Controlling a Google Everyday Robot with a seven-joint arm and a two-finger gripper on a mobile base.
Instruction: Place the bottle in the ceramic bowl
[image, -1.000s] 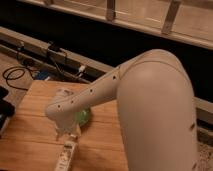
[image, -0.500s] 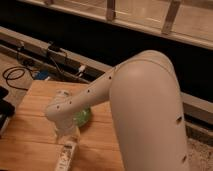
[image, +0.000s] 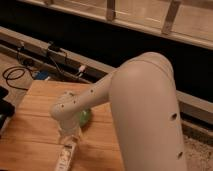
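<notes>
My white arm reaches down over the wooden table. My gripper is at the arm's lower end, near the table's front edge, mostly hidden by the wrist. A slim white tube-like bottle with faint greenish print sticks out just below the gripper, pointing at the front edge. It is not held but lying on the table. The green ceramic bowl sits just behind and to the right of the wrist, mostly hidden by the arm.
Black cables and a power strip lie on the floor behind the table. A dark object stands at the table's left edge. A ledge and railing run along the back.
The arm's upper part has shifted slightly. The wrist and the bottle stay in nearly the same place beside the bowl.
</notes>
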